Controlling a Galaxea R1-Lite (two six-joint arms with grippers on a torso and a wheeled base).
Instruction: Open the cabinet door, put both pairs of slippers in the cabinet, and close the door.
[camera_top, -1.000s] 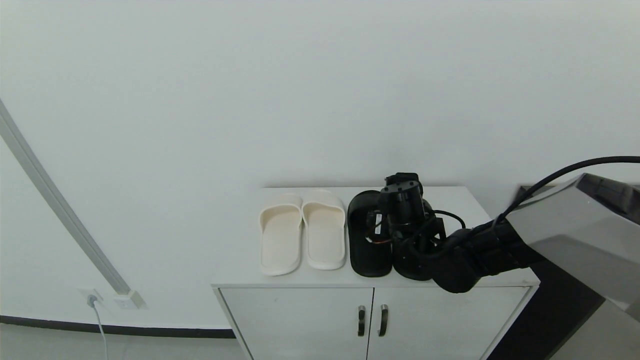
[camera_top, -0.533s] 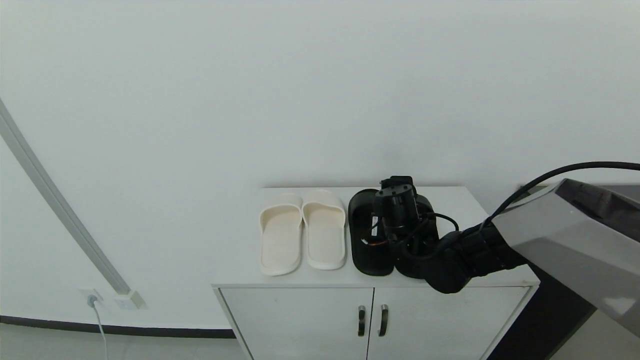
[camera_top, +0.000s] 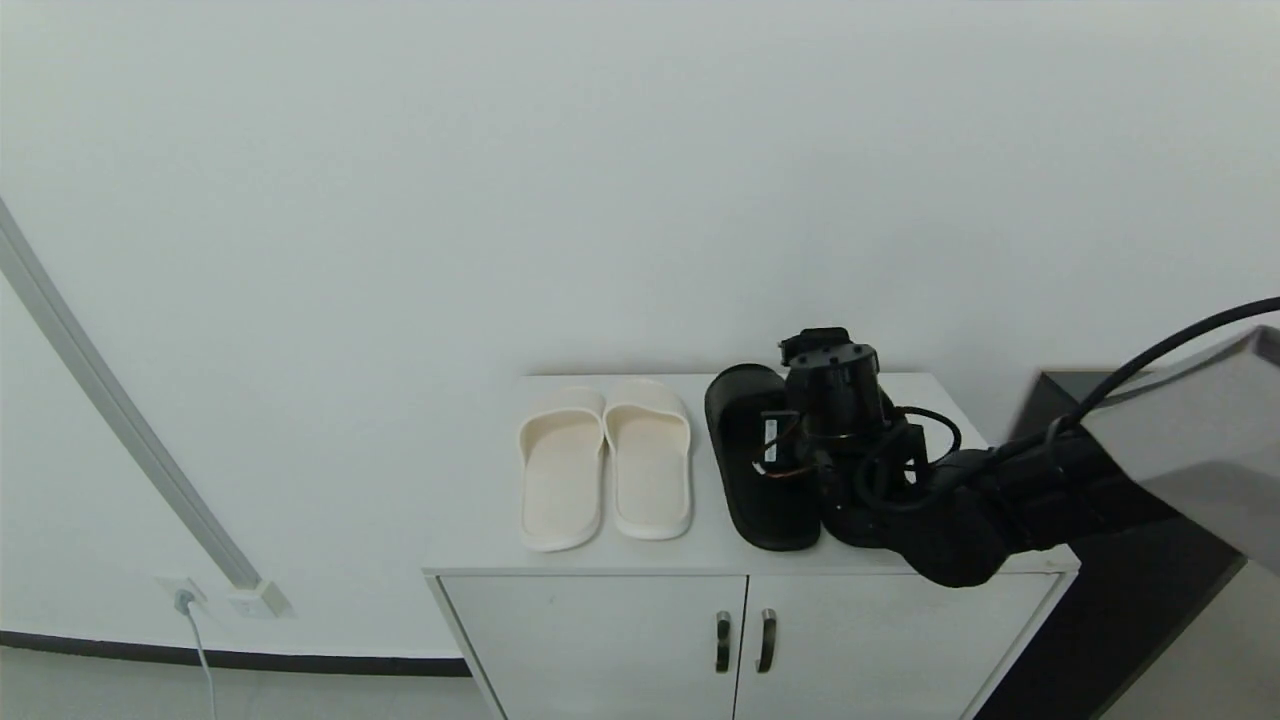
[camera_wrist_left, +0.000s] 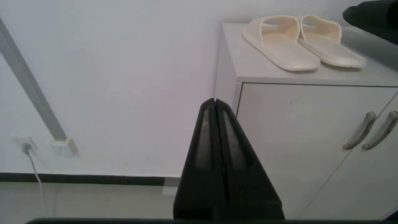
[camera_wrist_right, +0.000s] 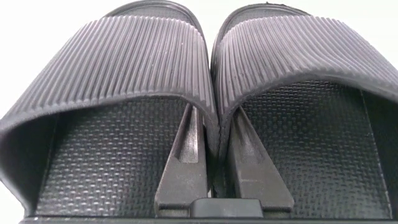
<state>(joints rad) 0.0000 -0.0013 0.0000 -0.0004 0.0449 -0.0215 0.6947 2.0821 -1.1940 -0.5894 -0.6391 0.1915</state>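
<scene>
The cabinet (camera_top: 930, 400) stands against the wall with both doors (camera_top: 600, 645) closed, their two handles (camera_top: 744, 641) side by side at the middle seam. The cream slippers (camera_top: 650, 465) lie as a pair on the left half of the cabinet's top, toes to the wall. Just to their right on the same top are the black slippers (camera_top: 748, 480), set close together and turned slightly askew to the cabinet's front edge.

The right gripper (camera_wrist_right: 214, 165) is pushed in under the ribbed straps from the heel end, over the cabinet's right half. One of its fingers (camera_wrist_right: 185, 155) lies in each slipper, and the two touching inner side walls sit between them, apparently pinched, though the contact itself is hard to see.

The left gripper (camera_wrist_left: 215, 109) is held slightly higher than the cabinet's top, off its left side, with its fingers pressed flat together and nothing between them.

A wall socket (camera_top: 183, 598) with a cable sits low on the wall to the left of the cabinet.
</scene>
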